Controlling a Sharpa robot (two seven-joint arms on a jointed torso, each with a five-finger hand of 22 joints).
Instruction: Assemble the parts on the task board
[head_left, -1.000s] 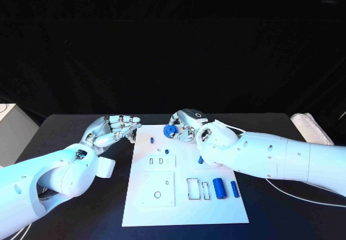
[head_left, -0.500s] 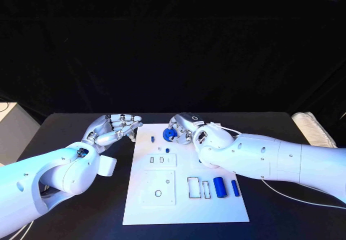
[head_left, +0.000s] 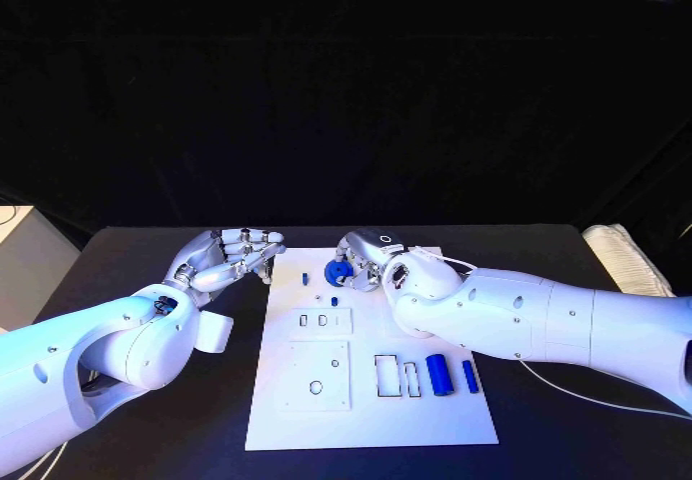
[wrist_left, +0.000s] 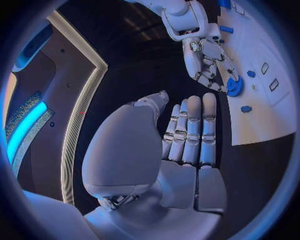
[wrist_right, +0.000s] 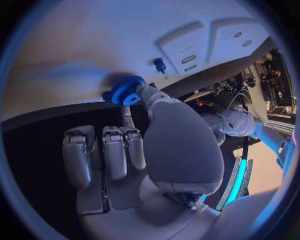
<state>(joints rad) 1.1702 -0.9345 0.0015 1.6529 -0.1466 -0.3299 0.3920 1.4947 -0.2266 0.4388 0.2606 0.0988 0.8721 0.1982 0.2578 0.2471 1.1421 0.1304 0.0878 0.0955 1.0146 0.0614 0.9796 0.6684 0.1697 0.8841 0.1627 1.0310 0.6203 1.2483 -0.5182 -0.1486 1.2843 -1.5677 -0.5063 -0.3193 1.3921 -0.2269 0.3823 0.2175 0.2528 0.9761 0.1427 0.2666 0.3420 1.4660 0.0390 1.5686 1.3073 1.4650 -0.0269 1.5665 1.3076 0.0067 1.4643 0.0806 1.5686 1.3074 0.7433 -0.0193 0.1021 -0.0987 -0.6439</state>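
The task board (head_left: 433, 420) lies white in the middle of the head view, running from the frame's centre down toward the bottom edge. Near its upper end the right hand (head_left: 368, 262) holds a blue gear (head_left: 338, 271), pinched at the fingertips just above the board's top part; the right wrist view shows the gear (wrist_right: 127, 90) gripped at its toothed rim, with the other fingers curled toward the palm and clear of it. Just below the gear in the head view stands a small blue peg (head_left: 333, 301), and a blue sliver (head_left: 304, 279) lies to its left. Two blue cylinders (head_left: 438, 375) lie side by side at the board's lower right, beside rectangular slots. The left hand (head_left: 228, 259) hovers at the board's upper left corner, off the plate, holding nothing; in the left wrist view its fingers (wrist_left: 190, 132) lie straight and close together.

The step in hand looks to be placing the gear. I cannot tell whether it touches the board yet. The next move probably calls for lining its bore over the peg and lowering it straight, without tilting.
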